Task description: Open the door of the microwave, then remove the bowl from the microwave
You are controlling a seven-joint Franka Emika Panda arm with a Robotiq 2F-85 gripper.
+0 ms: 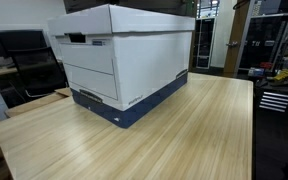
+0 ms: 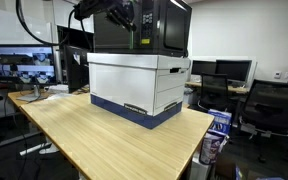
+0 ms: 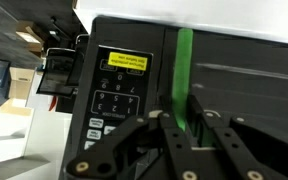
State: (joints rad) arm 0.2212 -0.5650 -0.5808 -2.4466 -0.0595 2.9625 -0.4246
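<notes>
Claw [image 3: 182, 104] first: it hangs right against the face of the microwave [image 2: 160, 28]. In the wrist view its two fingers [image 3: 167, 118] stand close together, with only a narrow slit between them. I cannot tell whether they pinch something on the microwave or merely float before it.

Beneath the microwave, a wooden table [image 1: 189, 135] carries everything. A big white storage box [image 2: 134, 85] sits directly under the microwave as its plinth. The microwave's door [image 3: 249, 105] is dark and looks shut, flush with the front. Beside the door is the keypad panel [image 3: 117, 98]. Down the seam between them runs a green strip [image 3: 184, 50], probably marking the handle edge, and it shows through the slit between the fingers. A small yellow label [image 3: 127, 63] tops the keypad.

No bowl is in view; going by the task, it should be inside the microwave, behind that door. So the first step, opening the door, seems in hand but not done. The next move, as I judge it, calls for a firm hold at the green strip. The pull should then follow the door's swing rather than go straight back, lest the microwave slide on its box.
</notes>
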